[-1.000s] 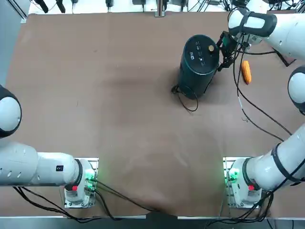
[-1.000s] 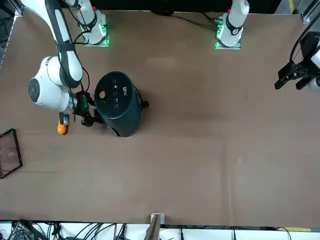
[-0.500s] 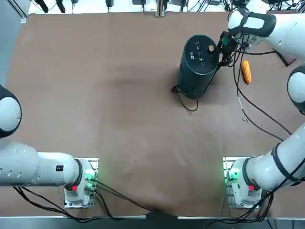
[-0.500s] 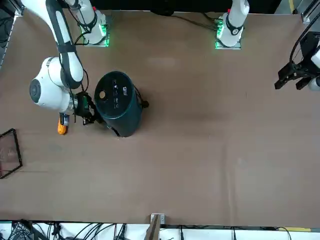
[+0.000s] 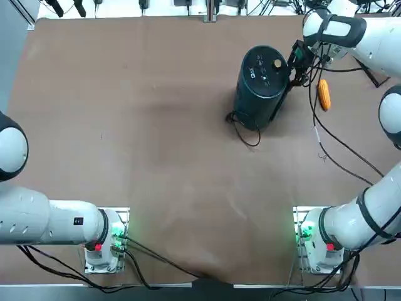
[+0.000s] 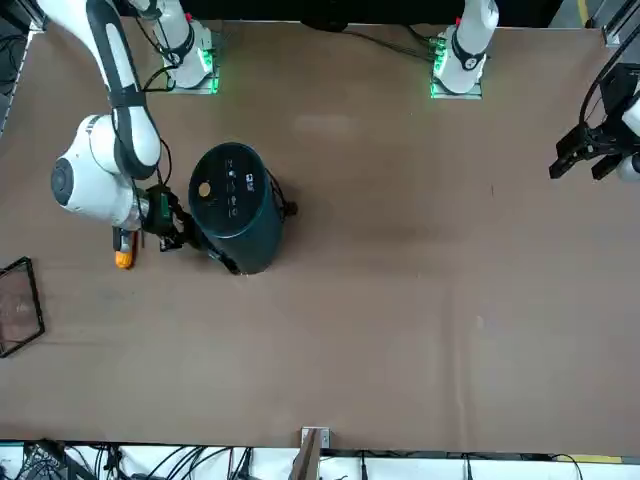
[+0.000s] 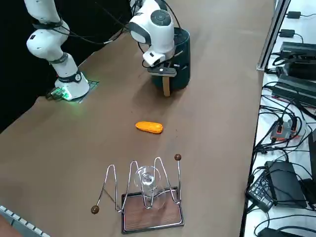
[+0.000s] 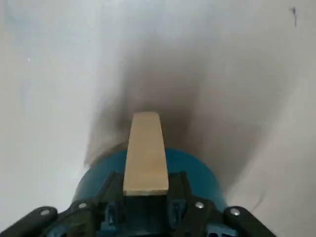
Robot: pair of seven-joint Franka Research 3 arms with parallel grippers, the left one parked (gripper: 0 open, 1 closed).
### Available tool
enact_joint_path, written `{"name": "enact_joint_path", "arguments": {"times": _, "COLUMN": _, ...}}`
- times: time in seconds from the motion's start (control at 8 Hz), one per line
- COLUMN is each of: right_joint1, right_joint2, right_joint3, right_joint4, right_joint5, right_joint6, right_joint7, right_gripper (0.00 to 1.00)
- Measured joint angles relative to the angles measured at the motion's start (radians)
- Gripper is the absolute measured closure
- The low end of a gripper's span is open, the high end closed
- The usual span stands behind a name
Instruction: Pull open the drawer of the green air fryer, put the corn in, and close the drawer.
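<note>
My two fingers (image 8: 178,213) are closed together on the tan, flat-faced handle (image 8: 146,153), its free end reaching out beyond their tips. From the overhead and front views my right gripper (image 7: 162,70) sits right against the side of the green air fryer (image 5: 262,78), on the flank facing my own right. The handle belongs to the drawer (image 5: 282,105); I make out a dark strip of it between my fingers and the rounded teal body, and it looks slightly out, though my own gripper hides much of that side and I can't be sure how far.

Just past my grip, to the left, the fryer stands upright on the table (image 5: 156,157), small white markings and a round gold knob (image 5: 277,63) on its top. On its far side from me a black cord (image 5: 249,143) loops down onto the table.

The other way, to the right of my fingers and apart from them, the corn (image 7: 149,127) lies on its side on the table, orange-yellow, touched by nothing of mine. Farther out in that same direction, past the corn, stands a bent-wire rack (image 7: 112,196) with round brown ends, a clear glass piece (image 7: 148,181) among its wires and a dark-framed base (image 7: 152,228) beneath.
</note>
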Motion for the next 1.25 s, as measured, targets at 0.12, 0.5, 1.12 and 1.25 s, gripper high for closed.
{"name": "enact_joint_path", "arguments": {"times": 0.12, "right_joint1": -0.022, "right_joint2": 0.000, "right_joint3": -0.001, "right_joint4": 0.003, "right_joint5": 0.000, "right_joint6": 0.000, "right_joint7": -0.020, "right_gripper": 0.53}}
{"name": "enact_joint_path", "arguments": {"times": 0.5, "right_joint1": -0.079, "right_joint2": 0.001, "right_joint3": -0.005, "right_joint4": 0.011, "right_joint5": -0.001, "right_joint6": 0.001, "right_joint7": -0.079, "right_gripper": 0.53}}
{"name": "enact_joint_path", "arguments": {"times": 1.12, "right_joint1": -0.140, "right_joint2": 0.033, "right_joint3": -0.007, "right_joint4": 0.039, "right_joint5": -0.001, "right_joint6": 0.001, "right_joint7": -0.130, "right_gripper": 0.53}}
{"name": "enact_joint_path", "arguments": {"times": 1.25, "right_joint1": -0.139, "right_joint2": 0.040, "right_joint3": -0.006, "right_joint4": 0.044, "right_joint5": -0.001, "right_joint6": 0.000, "right_joint7": -0.130, "right_gripper": 0.52}}
